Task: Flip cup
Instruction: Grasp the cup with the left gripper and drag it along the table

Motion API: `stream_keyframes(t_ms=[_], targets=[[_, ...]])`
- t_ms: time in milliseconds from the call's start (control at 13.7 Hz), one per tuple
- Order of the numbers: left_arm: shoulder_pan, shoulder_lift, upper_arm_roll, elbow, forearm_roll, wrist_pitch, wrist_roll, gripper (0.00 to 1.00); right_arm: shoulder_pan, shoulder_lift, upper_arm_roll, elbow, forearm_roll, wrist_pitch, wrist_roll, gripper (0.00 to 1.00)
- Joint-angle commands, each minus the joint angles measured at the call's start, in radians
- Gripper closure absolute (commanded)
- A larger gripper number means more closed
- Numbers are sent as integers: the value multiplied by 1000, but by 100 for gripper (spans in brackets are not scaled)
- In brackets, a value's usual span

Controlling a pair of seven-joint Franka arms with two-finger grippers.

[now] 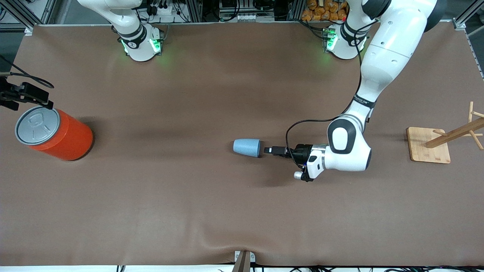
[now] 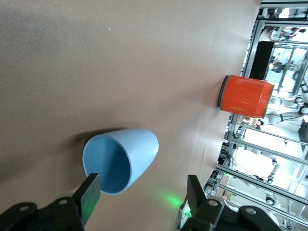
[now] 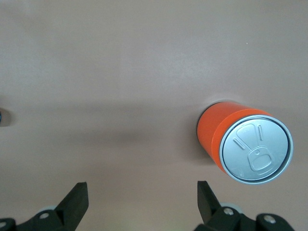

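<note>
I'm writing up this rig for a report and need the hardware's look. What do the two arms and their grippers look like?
Both arms are glossy white with rounded shells and black joint bands; green lights glow at their bases. The left arm has a dark oval panel near its wrist and a black cable looping to the left gripper, which is black with flat, slim fingers. The right gripper has matching black wedge-shaped fingers.

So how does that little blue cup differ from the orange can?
The cup is pale blue, small and tapered; the can is orange, much larger and straight-sided. The cup lies on its side with its mouth open; the can stands upright with a grey lid. Both rest on the brown table, untouched.
</note>
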Motion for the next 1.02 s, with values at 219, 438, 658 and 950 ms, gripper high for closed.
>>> stream_keyframes(t_ms=[219, 438, 658, 950], targets=[[-62, 89, -1, 20, -139, 53, 98, 34, -1, -145, 3, -188, -3, 85, 6, 0], [-87, 100, -1, 21, -179, 72, 97, 41, -5, -138, 5, -160, -9, 50, 0, 0], [-114, 101, 0, 20, -237, 95, 97, 100, -4, -138, 6, -139, -32, 18, 1, 0], [-120, 20, 45, 24, -103, 126, -126, 100, -8, -138, 5, -122, -32, -5, 11, 0]])
